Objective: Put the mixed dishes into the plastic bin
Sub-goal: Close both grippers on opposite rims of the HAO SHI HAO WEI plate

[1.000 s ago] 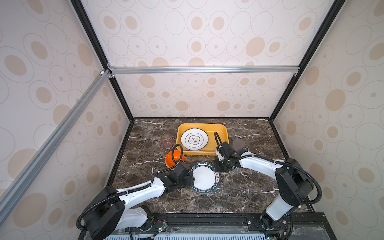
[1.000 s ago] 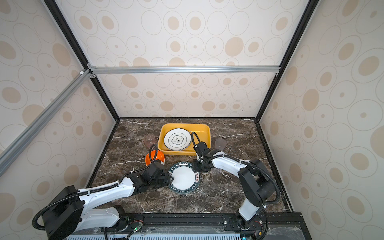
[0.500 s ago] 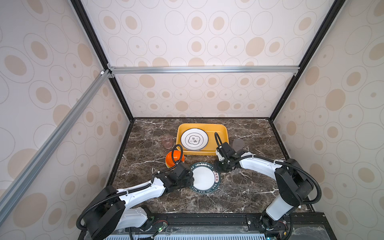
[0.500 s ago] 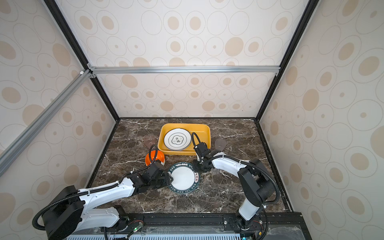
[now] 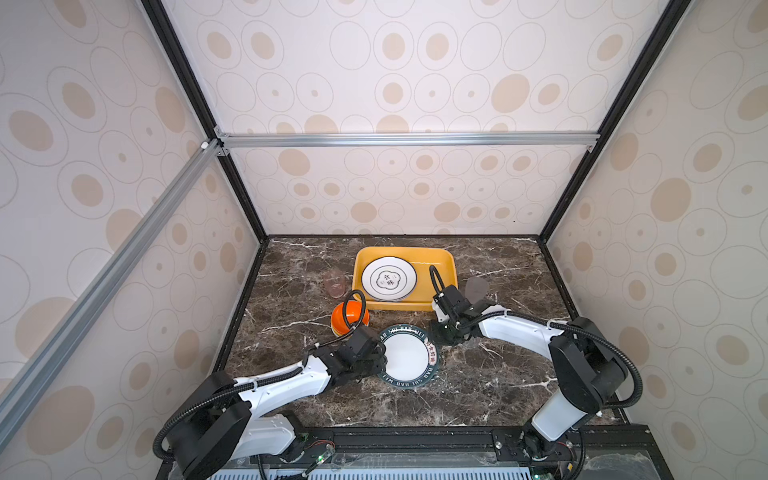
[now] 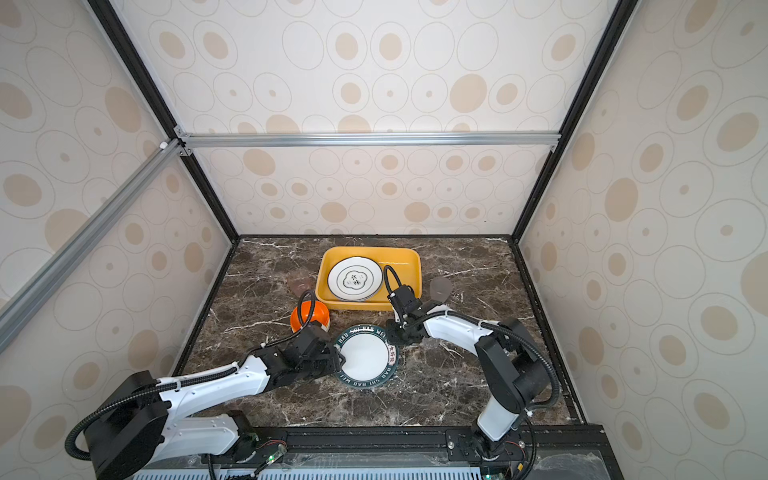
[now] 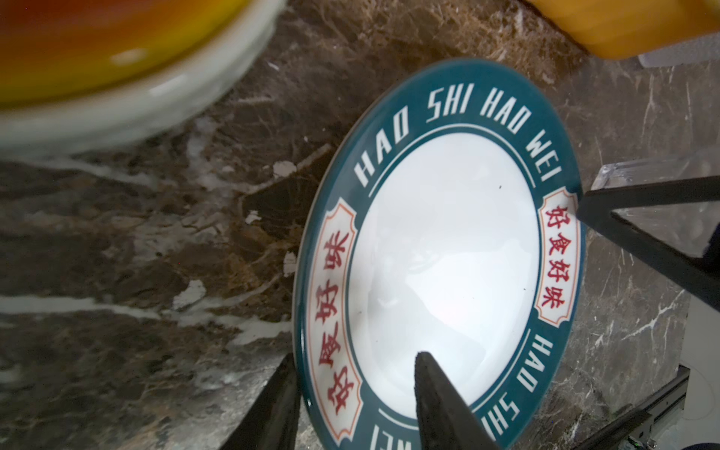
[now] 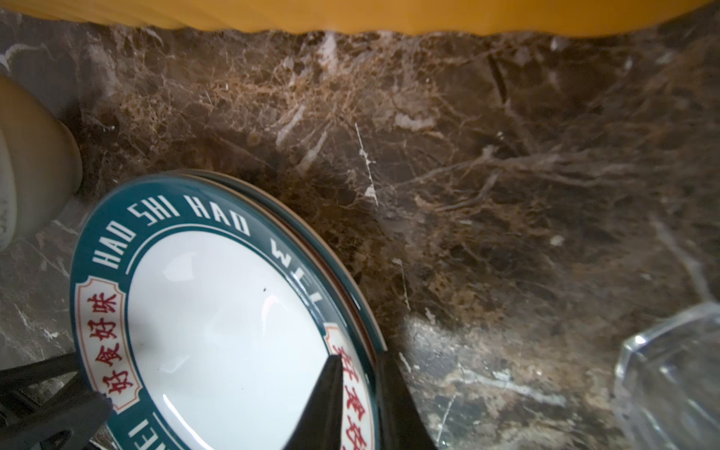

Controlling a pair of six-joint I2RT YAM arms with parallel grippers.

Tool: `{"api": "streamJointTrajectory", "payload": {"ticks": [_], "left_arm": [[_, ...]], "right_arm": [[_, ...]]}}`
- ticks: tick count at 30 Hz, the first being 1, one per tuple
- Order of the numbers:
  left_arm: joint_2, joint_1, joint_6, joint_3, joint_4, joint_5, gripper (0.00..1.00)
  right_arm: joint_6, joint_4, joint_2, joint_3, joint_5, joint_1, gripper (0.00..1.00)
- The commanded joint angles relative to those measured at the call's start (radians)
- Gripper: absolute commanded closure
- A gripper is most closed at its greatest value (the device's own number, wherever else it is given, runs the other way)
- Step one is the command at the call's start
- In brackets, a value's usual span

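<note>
On the dark marble counter (image 5: 478, 386), just before the shallow yellow plastic bin (image 5: 441, 261): gripping teal-rimmed round white plate (image 5: 406, 356).
Right jaws pinched on its rim, left jaws part open astride the opposite rim (no clamp yet); next, lift level over bin wall.

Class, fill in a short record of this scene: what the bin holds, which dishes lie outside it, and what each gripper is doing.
Bin: yellow bin holds one white plate
Outside bin: teal-rimmed plate, orange bowl, pink cup, grey cup, clear cup
Left gripper: open, straddling teal-rimmed plate's rim
Right gripper: appears pinched on that plate's opposite rim
</note>
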Motion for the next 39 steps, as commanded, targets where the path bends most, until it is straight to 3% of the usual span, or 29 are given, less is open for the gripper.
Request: {"api": "streamJointTrajectory", "payload": {"ticks": [1,10,18,28,39], "left_arm": [[0.006,-0.01,0.0,-0.003,0.012,-0.009,0.53],[0.002,-0.01,-0.002,-0.004,0.008,-0.013,0.53],[-0.001,-0.009,-0.005,-0.007,0.007,-0.015,0.53],[-0.014,-0.009,-0.01,-0.013,-0.002,-0.022,0.53],[-0.019,-0.006,-0.007,-0.013,-0.017,-0.03,0.53]], "right_arm": [[-0.003,0.003,-0.006,-0.022,-0.021,0.01,0.82],[0.002,0.02,0.003,-0.032,-0.03,0.011,0.89],[-0.003,0.014,-0.026,-0.03,-0.016,0.011,0.85],[0.001,0.031,-0.019,-0.042,-0.026,0.013,0.93],[0.003,0.053,0.023,-0.042,-0.047,0.013,0.93]]}}
